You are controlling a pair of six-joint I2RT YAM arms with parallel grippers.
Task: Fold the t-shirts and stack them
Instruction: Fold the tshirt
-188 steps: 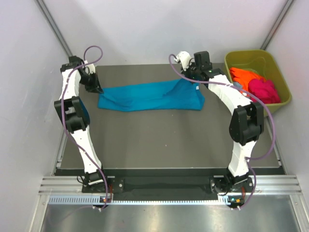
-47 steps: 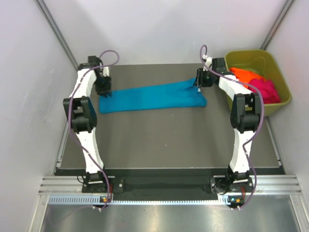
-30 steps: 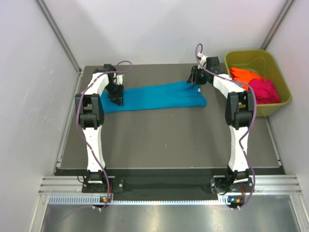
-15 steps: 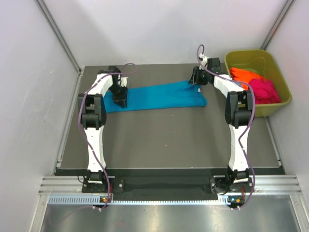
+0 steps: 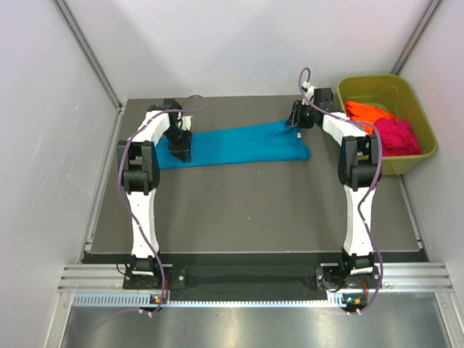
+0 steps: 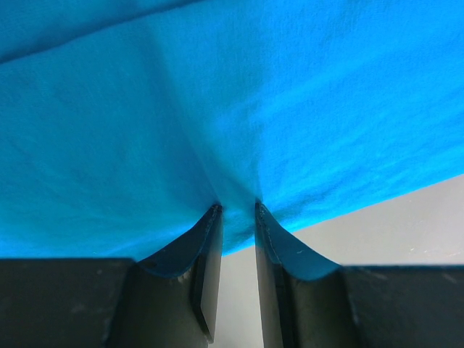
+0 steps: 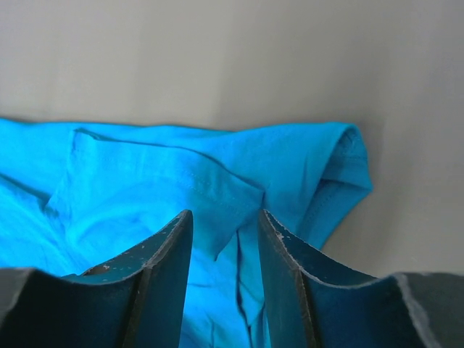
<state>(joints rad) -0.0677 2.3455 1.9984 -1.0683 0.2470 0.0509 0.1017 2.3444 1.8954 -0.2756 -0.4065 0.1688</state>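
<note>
A teal-blue t-shirt [image 5: 239,145] lies folded into a long strip across the far part of the dark table [image 5: 239,210]. My left gripper [image 5: 181,151] sits on its left end. In the left wrist view the narrow jaws [image 6: 237,210] pinch the shirt's near edge [image 6: 254,94], and creases run into the pinch. My right gripper [image 5: 294,120] is at the shirt's far right corner. In the right wrist view its jaws [image 7: 225,217] stand apart over the layered cloth [image 7: 145,181] by a sleeve hem. An orange t-shirt [image 5: 366,114] and a magenta-pink t-shirt [image 5: 397,135] lie bunched in the tub.
The olive-green plastic tub [image 5: 377,80] stands off the table's far right corner, close to my right arm. White walls enclose the table on the left, back and right. Bare table surface lies between the shirt and the arm bases.
The left gripper moved right from the table's left edge onto the shirt's left end and closed on it. The right gripper came down and turned at the far right corner. The shirt strip is narrower than before.
</note>
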